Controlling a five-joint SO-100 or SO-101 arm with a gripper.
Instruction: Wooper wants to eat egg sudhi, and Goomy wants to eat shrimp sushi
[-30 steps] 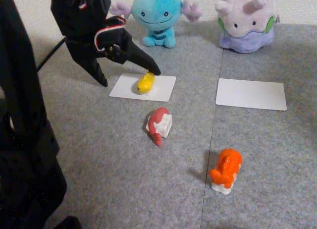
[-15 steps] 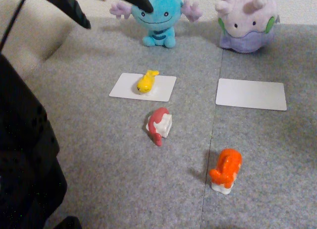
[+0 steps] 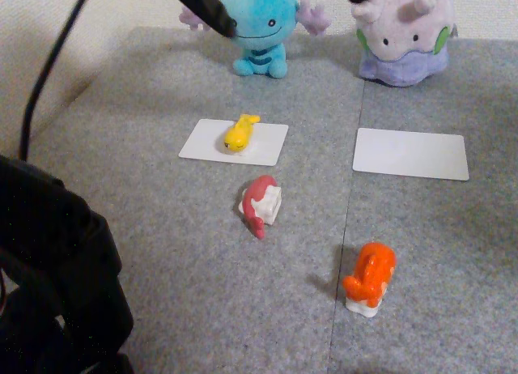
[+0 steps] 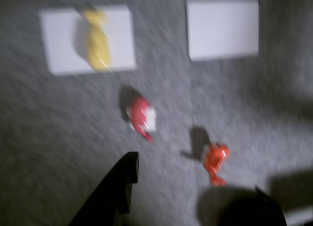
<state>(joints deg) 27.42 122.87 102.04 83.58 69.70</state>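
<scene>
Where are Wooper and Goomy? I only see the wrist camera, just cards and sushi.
Observer: Wooper sits behind the card holding the egg sushi.
Operator: And Goomy?
Observer: Goomy sits behind the empty card.
Operator: Is my reddish piece near the bottom the shrimp?
Observer: Yes. In the fixed view the shrimp sushi is bright orange on a white rice base.

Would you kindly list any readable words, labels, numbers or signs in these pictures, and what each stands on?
None: no text can be read in either view.
Both white rectangular cards look blank.
The toy sushi pieces and the two plush toys carry no visible lettering.
</scene>
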